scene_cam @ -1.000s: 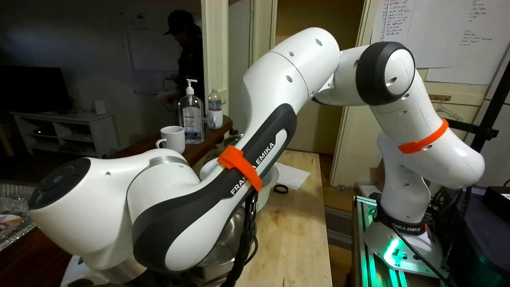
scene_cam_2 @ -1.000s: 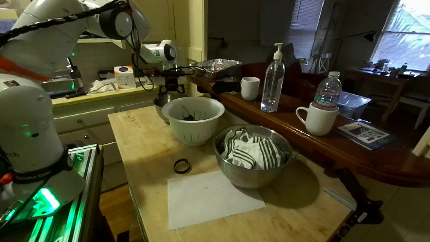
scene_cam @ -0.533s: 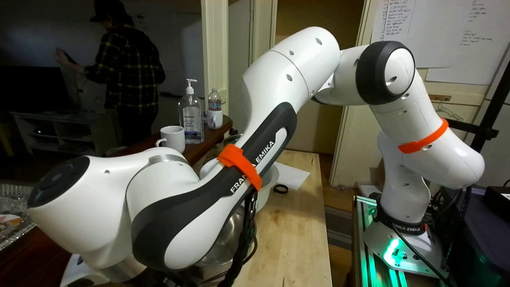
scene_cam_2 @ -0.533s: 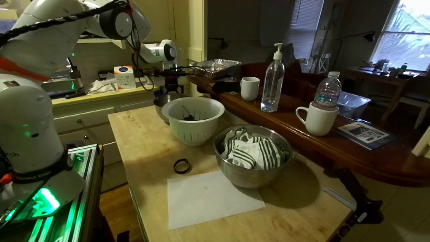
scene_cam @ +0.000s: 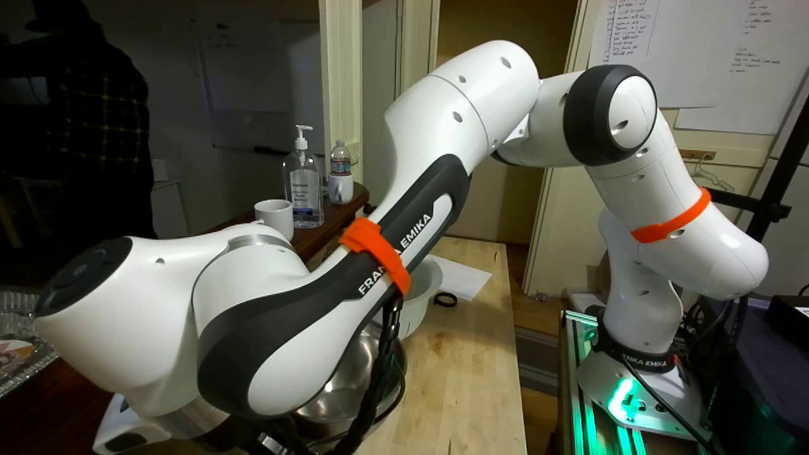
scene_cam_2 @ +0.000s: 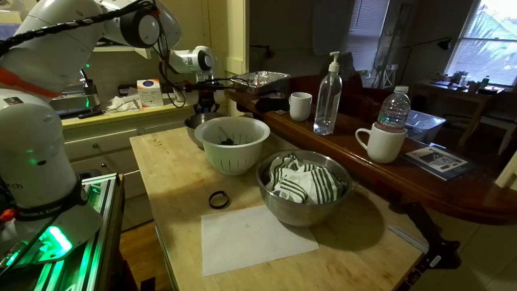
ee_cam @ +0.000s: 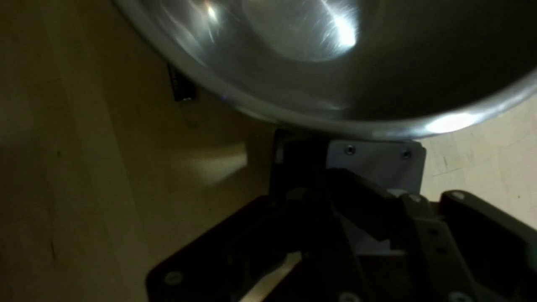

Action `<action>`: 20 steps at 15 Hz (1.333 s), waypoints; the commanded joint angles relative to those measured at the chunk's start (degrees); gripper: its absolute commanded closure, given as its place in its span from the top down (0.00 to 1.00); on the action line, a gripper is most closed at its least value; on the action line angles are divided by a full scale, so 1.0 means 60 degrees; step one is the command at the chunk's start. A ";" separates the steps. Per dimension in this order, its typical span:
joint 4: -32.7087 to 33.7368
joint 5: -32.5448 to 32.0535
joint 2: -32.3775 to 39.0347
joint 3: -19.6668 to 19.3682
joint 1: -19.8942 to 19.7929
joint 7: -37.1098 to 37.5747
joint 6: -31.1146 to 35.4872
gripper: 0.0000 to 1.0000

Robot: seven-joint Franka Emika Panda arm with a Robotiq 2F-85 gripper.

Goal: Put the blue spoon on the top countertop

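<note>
Light wooden tabletop [scene_cam_2: 472,194], near the fingers [ee_cam: 375,159], steel bowl [ee_cam: 260,75] just beside them, too dim to tell if they're closed

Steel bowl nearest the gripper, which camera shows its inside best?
The wrist view: it looks down into the steel bowl, though the frame crops it. Exterior views show only part, with the arm or the colander in the way.

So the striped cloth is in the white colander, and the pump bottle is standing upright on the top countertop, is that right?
Not quite: the striped cloth is in the nearer steel bowl, not in the white colander, as seen in an exterior view. The rest holds: the pump bottle is standing upright on the top countertop.
</note>
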 commanded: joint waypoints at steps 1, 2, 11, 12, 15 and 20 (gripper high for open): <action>0.0240 0.0288 0.0187 0.0141 0.0020 0.0314 -0.0537 0.30; 0.0247 0.0238 0.0179 0.0100 0.0109 0.0515 -0.0638 0.30; 0.0755 0.0771 0.0202 -0.0135 0.0671 0.3840 -0.1607 0.95; 0.0789 0.0895 0.0187 -0.0134 0.0691 0.4093 -0.1664 0.99; 0.0998 0.1352 0.0230 -0.0069 0.0782 0.4626 -0.1863 1.00; 0.1017 0.2157 0.0313 -0.0100 0.0897 0.5459 -0.1763 1.00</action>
